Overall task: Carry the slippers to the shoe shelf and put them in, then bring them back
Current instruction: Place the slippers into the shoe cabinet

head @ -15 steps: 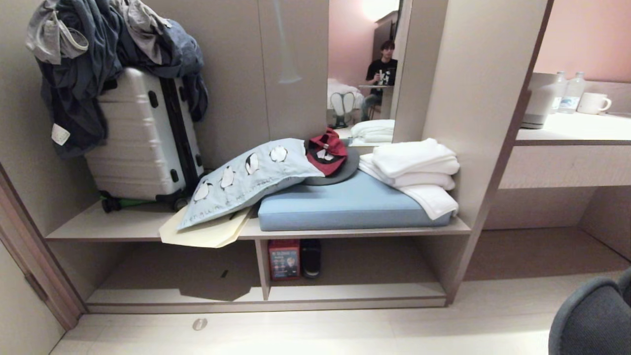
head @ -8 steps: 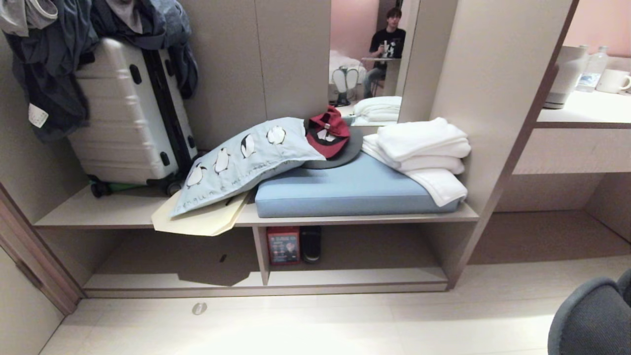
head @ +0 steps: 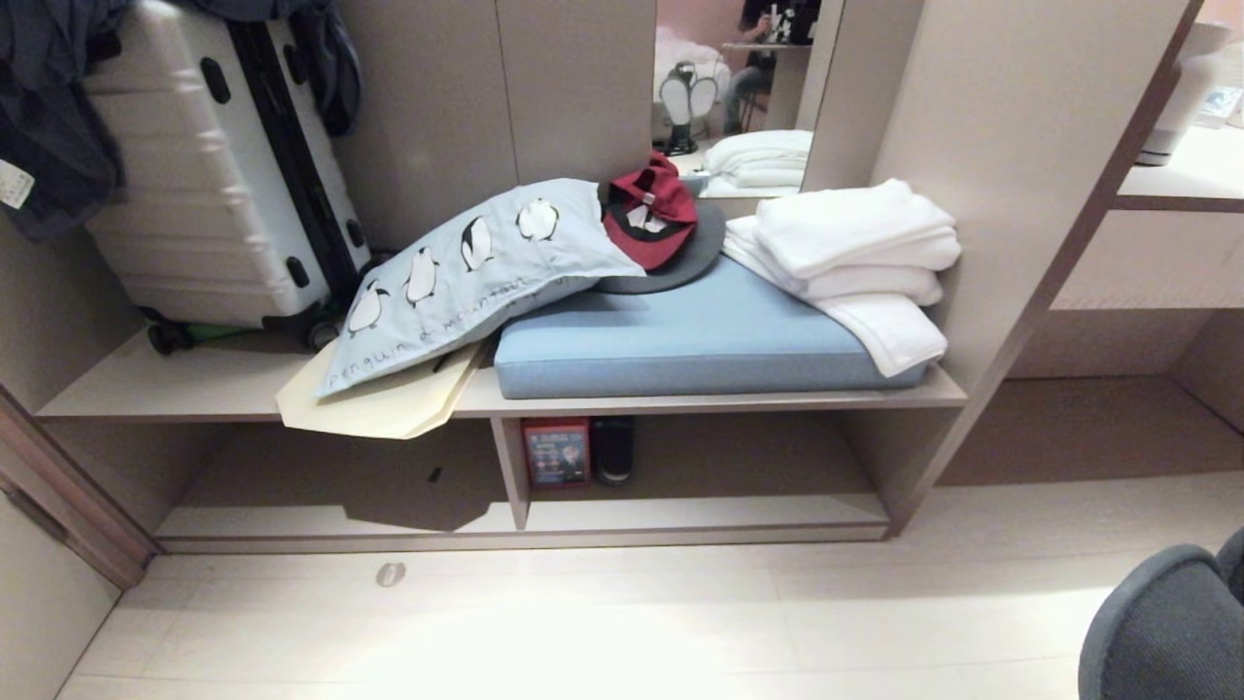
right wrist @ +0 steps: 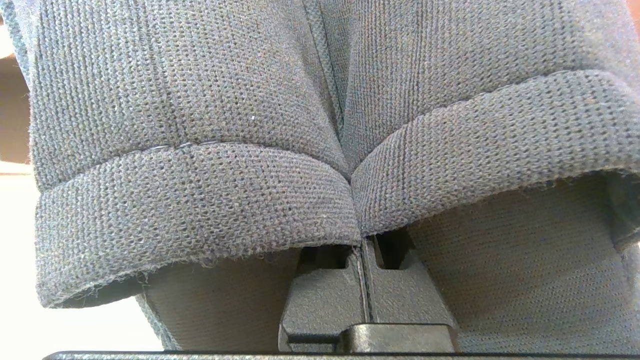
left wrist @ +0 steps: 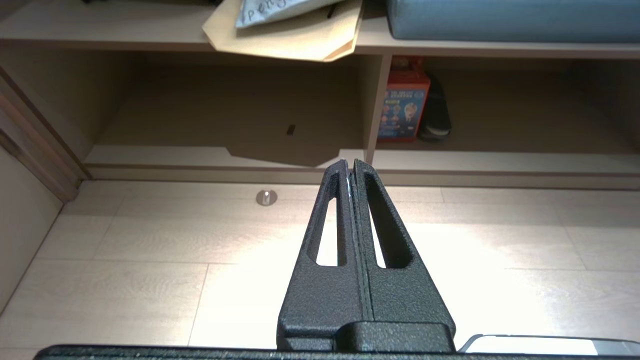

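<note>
The left gripper (left wrist: 353,167) hangs out in front with its two black fingers pressed flat together, pointing down and forward, holding nothing. The right gripper (right wrist: 364,250) is clamped tight, its fingers pinched together on the slippers (right wrist: 200,150).

Slippers (right wrist: 200,150) charcoal-grey knit. Pillow (head: 466,277) pale blue – black-white penguin print. Cushion (head: 680,340) light blue. Cap (head: 649,222) red. Towels (head: 855,253) white. Suitcase (head: 194,185) off-white, ribbed.
</note>
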Motion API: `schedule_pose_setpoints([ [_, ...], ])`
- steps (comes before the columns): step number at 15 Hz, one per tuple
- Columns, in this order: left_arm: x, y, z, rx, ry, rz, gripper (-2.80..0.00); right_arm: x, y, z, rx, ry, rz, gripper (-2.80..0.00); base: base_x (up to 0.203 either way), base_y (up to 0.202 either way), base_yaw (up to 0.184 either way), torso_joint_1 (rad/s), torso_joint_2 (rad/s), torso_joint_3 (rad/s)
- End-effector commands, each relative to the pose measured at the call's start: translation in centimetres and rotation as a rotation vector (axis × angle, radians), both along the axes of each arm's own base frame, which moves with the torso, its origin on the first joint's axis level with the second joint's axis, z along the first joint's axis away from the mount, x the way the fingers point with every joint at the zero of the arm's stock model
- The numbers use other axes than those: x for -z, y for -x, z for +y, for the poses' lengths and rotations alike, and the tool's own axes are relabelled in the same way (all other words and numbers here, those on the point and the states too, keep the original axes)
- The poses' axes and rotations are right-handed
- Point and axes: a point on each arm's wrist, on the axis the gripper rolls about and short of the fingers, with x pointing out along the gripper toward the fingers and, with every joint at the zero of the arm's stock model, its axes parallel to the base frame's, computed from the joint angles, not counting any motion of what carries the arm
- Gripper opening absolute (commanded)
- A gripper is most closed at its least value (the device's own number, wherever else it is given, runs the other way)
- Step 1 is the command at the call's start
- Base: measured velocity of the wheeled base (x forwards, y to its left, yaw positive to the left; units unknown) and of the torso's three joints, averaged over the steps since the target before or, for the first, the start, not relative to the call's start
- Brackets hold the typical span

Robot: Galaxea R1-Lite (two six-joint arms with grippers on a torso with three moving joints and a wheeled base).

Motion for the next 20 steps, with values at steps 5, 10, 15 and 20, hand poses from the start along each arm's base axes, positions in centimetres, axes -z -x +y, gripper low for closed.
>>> schedule_pose_setpoints([
  [5, 0.0, 0.01, 0.0, -0.001, -0.001, 0.002, -2.8, 0.0, -0.01, 0.0, 0.0, 0.001, 0.002, -2.8, 0.0, 0.0, 0.0, 0.002, 0.0, -0.199],
  [10, 0.01, 0.01, 0.0, -0.001, -0.001, 0.004, -2.8, 0.0, -0.01, 0.0, 0.0, 0.001, 0.002, -2.8, 0.0, 0.0, 0.0, 0.003, 0.0, -0.196],
  [15, 0.01, 0.01, 0.01, 0.0, -0.001, 0.004, -2.8, 0.0, -0.01, 0.0, 0.0, -0.001, 0.002, -2.8, 0.0, 0.0, 0.0, 0.004, 0.01, -0.197],
  [20, 0.01, 0.0, 0.0, -0.001, -0.001, 0.005, -2.8, 0.0, -0.01, 0.0, 0.0, -0.001, 0.002, -2.8, 0.0, 0.0, 0.0, 0.002, 0.0, -0.199],
])
